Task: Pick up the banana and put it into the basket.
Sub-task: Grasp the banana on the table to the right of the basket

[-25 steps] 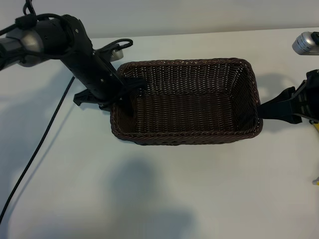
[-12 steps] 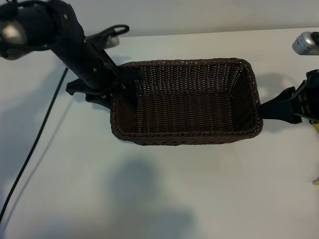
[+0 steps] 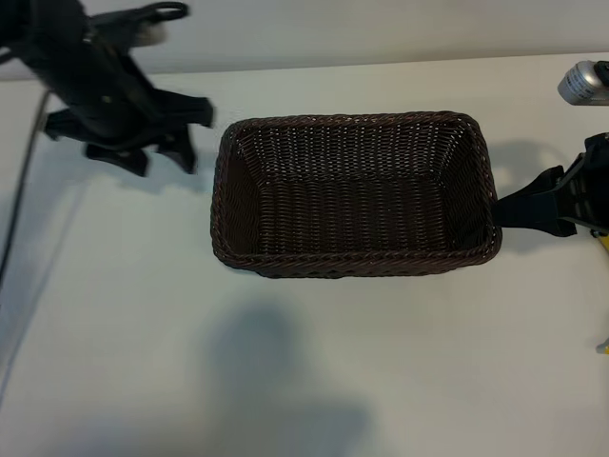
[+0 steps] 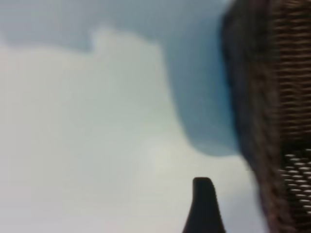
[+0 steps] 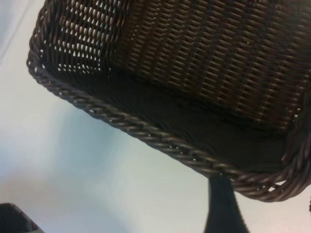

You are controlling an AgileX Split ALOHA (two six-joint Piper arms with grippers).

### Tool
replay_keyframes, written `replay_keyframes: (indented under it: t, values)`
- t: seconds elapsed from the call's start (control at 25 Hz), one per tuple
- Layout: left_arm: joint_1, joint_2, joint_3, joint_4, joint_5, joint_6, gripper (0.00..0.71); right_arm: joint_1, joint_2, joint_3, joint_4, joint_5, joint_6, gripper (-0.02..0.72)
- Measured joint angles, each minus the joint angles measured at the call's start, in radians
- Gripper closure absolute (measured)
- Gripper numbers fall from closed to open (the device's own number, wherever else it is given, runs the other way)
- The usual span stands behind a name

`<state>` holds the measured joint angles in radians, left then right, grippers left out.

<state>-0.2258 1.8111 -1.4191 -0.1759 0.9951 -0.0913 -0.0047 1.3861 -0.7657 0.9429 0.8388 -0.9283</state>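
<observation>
The dark brown wicker basket (image 3: 354,195) stands in the middle of the white table and nothing shows inside it. The banana just shows at the right edge of the outside view. My left gripper (image 3: 193,135) hangs open a short way off the basket's left end, with nothing between its fingers. In the left wrist view one of its fingers (image 4: 204,208) shows over bare table beside the basket (image 4: 277,97). My right gripper (image 3: 519,211) sits open at the basket's right end. One of its fingers (image 5: 221,204) hovers above the basket's right rim.
The silver cylinder (image 3: 582,82) at the far right edge is part of my right arm. A black cable (image 3: 19,219) trails down the table's left side. A small yellow bit (image 3: 603,243) shows by the right arm at the frame's edge; I cannot tell what it is.
My left gripper has pulled back from the basket's left rim toward the far left and its jaws have opened. The basket and the right arm have not moved.
</observation>
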Motion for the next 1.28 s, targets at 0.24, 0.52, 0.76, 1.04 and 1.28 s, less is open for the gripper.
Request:
replay_keyframes:
  t: [0.24,0.52,0.76,1.04,1.28]
  values:
    - [0.144,0.000,0.000,0.131,0.011,-0.002,0.150,0.000,0.000,0.000,0.000,0.000,0.000,0.264]
    - [0.260,0.000,0.000,0.253,0.105,-0.002,0.150,0.000,0.000,0.000,0.000,0.000,0.000,0.264]
    - [0.250,-0.052,0.000,0.243,0.164,0.025,0.150,0.000,0.000,0.000,0.000,0.001,0.000,0.264]
    - [0.229,-0.188,0.023,0.236,0.179,0.046,0.150,0.000,0.000,0.000,0.000,0.001,0.000,0.264]
    - [0.164,-0.391,0.256,0.236,0.179,0.047,0.150,0.000,0.000,0.000,0.000,0.002,0.000,0.263]
